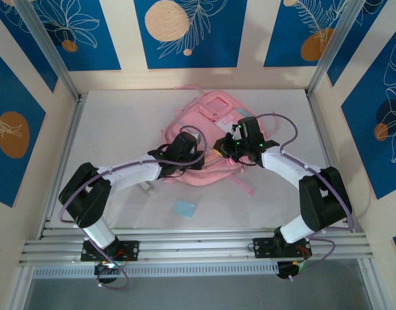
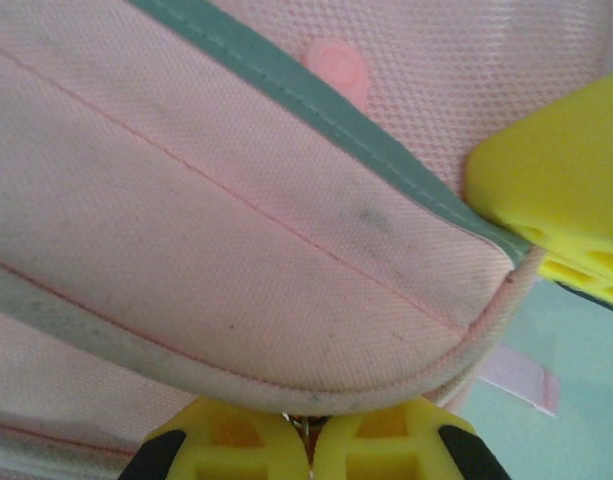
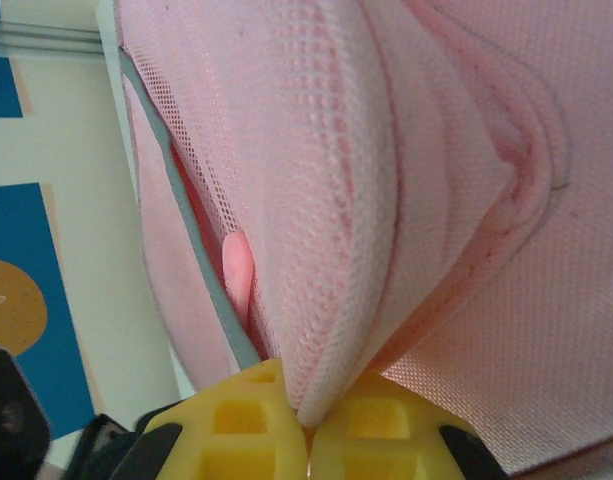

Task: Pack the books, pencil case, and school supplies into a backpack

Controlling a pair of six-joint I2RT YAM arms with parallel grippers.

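Your left gripper (image 2: 308,440) is clamped on the piped edge of the backpack (image 1: 214,110), and your right gripper (image 3: 308,430) pinches a fold of its fabric. The light-blue pad (image 1: 183,207) lies apart on the table (image 1: 120,135).

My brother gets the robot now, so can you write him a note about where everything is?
Left hand shut on the backpack at its piped edge.
Right hand shut on a fold of its fabric.
The backpack lies mid-way across the table.
Blue pad lies nearer the arm bases, not packed.
Done: both hands grip the backpack.
Left: open it and pack the pad; what is already inside cannot be told.
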